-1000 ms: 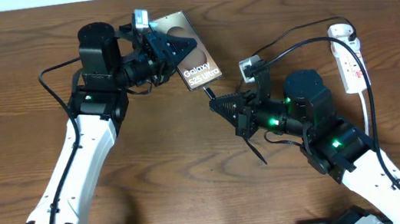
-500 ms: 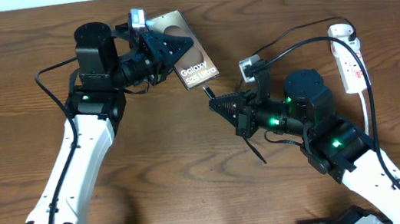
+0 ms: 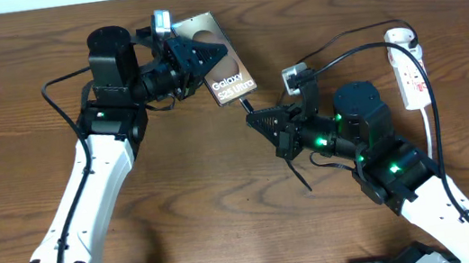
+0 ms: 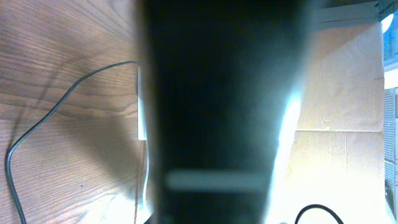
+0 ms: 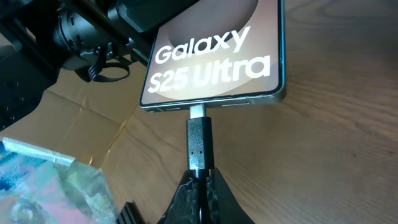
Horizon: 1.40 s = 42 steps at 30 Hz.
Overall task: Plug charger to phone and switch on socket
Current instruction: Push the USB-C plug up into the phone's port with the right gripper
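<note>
The charger (image 5: 200, 144) tip has moved a tiny bit closer and now touches the bottom edge of the phone (image 3: 233, 84), near the far edge of the table (image 3: 218, 215). The right gripper (image 3: 259, 121) pinches the charger just behind its tip. The left gripper (image 3: 205, 59) holds the phone.

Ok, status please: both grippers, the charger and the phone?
Left gripper shut on phone. Right gripper shut on charger, its tip at the phone's bottom port, metal showing. Socket apart at the right, nothing in the way.

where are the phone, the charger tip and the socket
phone (image 5: 217, 56), right wrist view, on its lettered back
charger (image 5: 200, 143), right wrist view, on the black connector body
socket (image 3: 410, 88), overhead view, on the white strip body
</note>
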Each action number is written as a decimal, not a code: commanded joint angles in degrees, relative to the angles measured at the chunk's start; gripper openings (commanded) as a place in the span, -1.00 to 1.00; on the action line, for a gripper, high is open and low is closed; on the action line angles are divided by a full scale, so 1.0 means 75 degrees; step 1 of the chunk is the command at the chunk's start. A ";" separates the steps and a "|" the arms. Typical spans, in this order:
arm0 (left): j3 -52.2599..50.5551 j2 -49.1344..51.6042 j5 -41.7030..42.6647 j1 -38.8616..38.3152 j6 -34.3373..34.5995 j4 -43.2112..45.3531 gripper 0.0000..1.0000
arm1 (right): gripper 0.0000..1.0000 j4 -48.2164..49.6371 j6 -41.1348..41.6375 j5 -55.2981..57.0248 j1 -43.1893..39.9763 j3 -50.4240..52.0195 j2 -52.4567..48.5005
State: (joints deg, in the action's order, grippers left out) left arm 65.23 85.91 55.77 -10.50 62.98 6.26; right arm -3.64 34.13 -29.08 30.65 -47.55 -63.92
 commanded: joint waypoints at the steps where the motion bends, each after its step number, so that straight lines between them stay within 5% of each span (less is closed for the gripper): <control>1: 0.0090 -0.0169 0.0283 0.0003 -0.0099 0.0096 -0.86 | -0.98 0.0017 0.0015 0.0067 -0.0032 -0.0073 -0.0020; 42: 0.0087 -0.0169 0.0216 -0.0227 0.0274 0.0041 -0.85 | -0.98 0.0087 0.0134 0.0259 -0.0032 -0.0073 -0.0201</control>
State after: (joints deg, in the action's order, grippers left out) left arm 65.23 85.91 54.74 -11.11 64.71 6.07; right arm -3.46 34.35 -28.51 30.65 -47.55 -64.69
